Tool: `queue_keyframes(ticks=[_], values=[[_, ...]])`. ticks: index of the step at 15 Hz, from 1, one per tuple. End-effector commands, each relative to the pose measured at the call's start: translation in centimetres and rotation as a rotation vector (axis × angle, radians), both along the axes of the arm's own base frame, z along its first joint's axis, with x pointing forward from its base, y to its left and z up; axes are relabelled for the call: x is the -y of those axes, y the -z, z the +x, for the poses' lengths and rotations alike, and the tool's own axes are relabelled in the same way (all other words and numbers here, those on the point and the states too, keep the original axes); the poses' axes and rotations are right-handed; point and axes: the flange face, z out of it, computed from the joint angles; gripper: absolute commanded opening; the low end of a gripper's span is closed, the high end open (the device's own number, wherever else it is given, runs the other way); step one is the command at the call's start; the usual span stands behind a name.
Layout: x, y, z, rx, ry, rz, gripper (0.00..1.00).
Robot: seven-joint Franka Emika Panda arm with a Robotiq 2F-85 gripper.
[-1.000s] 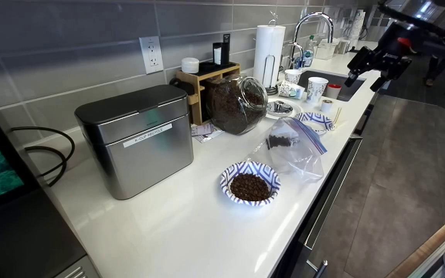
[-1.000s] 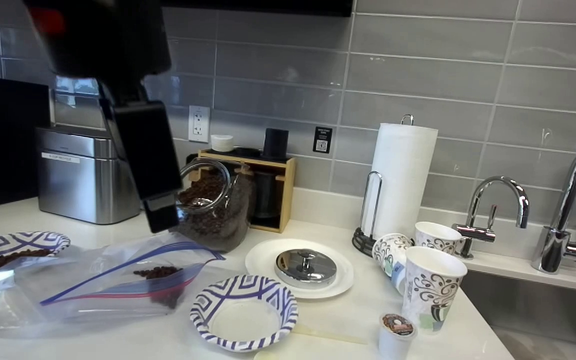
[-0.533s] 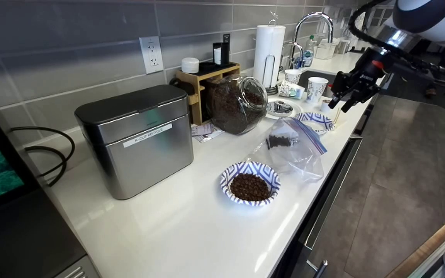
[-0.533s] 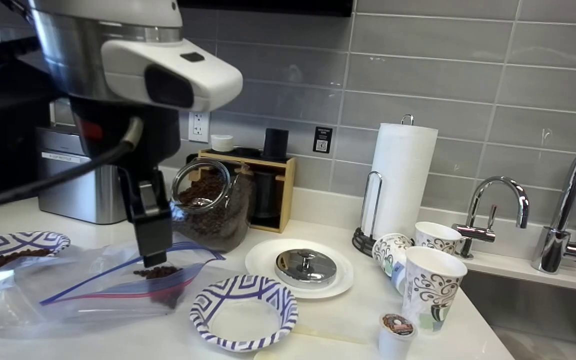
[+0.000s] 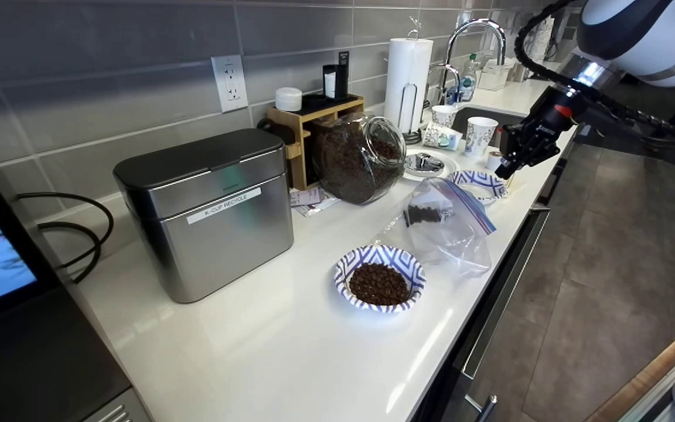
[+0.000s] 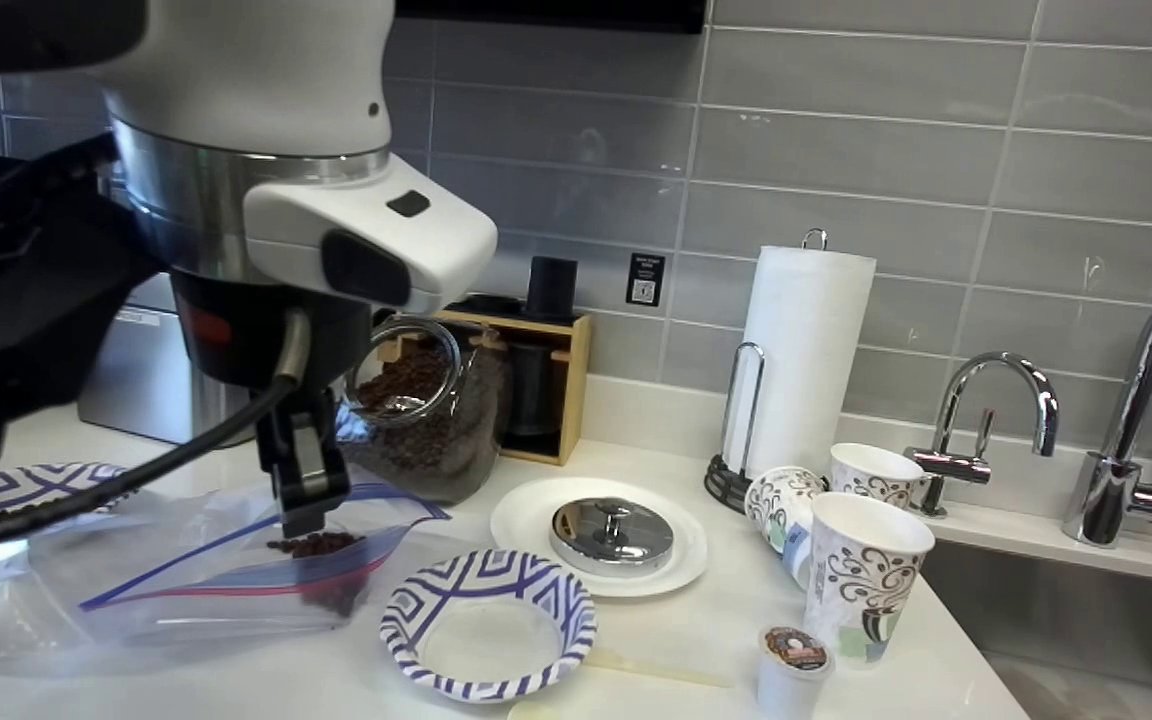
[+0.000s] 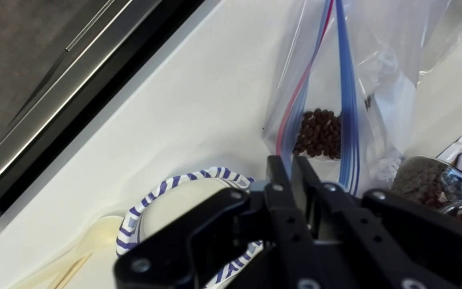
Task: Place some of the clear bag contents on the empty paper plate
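A clear zip bag (image 6: 191, 625) lies with its mouth gaping, blue and red zip strips along the opening. Its contents, small brown beans (image 7: 319, 134), sit in a clump inside. Beside the mouth stands the empty paper plate (image 6: 488, 640), bowl-like with a blue and white patterned rim; in the wrist view the plate (image 7: 167, 204) is partly covered by my gripper. My gripper (image 7: 290, 158) points down over the bag's mouth, only a narrow gap left between its fingers and nothing visible in it. In an exterior view its fingertips (image 6: 304, 525) appear above the zip.
A similar patterned bowl (image 5: 343, 275) holds brown beans. A tilted glass jar (image 5: 349, 164) stands behind the bag. A white plate (image 6: 681, 570) carries a metal lid. Paper cups (image 6: 866, 580), a coffee pod (image 6: 791, 680) and pale plastic utensils (image 7: 98, 235) are close by.
My gripper has come down and inward over the counter toward the bag's mouth. Its fingers have drawn from wide apart to a narrow gap. Bag, plate and beans look unmoved.
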Motion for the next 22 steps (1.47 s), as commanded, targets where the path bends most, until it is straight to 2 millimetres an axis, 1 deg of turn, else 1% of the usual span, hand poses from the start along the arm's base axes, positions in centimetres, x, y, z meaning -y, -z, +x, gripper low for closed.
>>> queue_keyframes(ticks=[1, 2, 8, 10, 14, 20, 22], values=[[-0.1, 0.6, 0.1, -0.012, -0.004, 0.01, 0.02], [-0.2, 1.2, 0.2, -0.011, -0.006, 0.023, 0.0], [-0.4, 3.0, 1.0, -0.005, -0.022, 0.081, 0.0], [-0.3, 3.5, 1.6, -0.006, -0.022, 0.093, 0.0], [-0.7, 4.3, 3.5, -0.003, -0.025, 0.116, 0.0], [-2.8, 6.0, 7.0, -0.011, -0.048, 0.152, 0.0], [-3.4, 6.7, 7.8, -0.022, -0.054, 0.151, 0.0]])
